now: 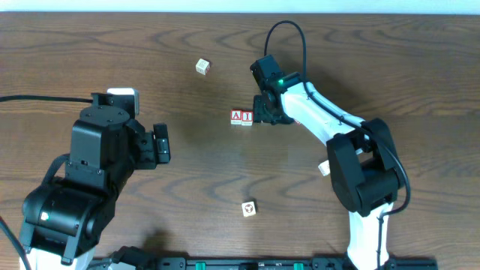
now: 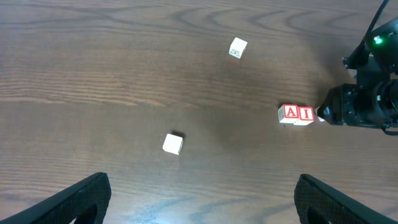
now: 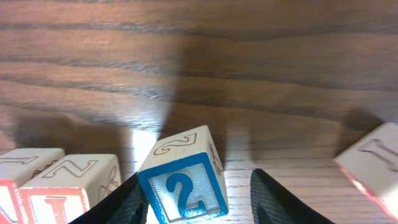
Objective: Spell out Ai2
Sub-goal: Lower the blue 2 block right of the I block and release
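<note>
Riskily, right gripper [image 3: 198,184] and left gripper [image 2: 202,199] jaws stood apart, so the tilted 2 cube [image 3: 185,190] could settle crooked at three o'clock of the I cube [image 3: 68,182]

The table [image 1: 187,187] is dark brown wood with wavy lines; the A cube [image 1: 237,116] and the I cube [image 1: 247,116] have white faces with red frames and red letters; the 2 cube [image 3: 183,183] has a blue frame and a blue number on white; the right arm [image 1: 322,112] is white and black.
</note>
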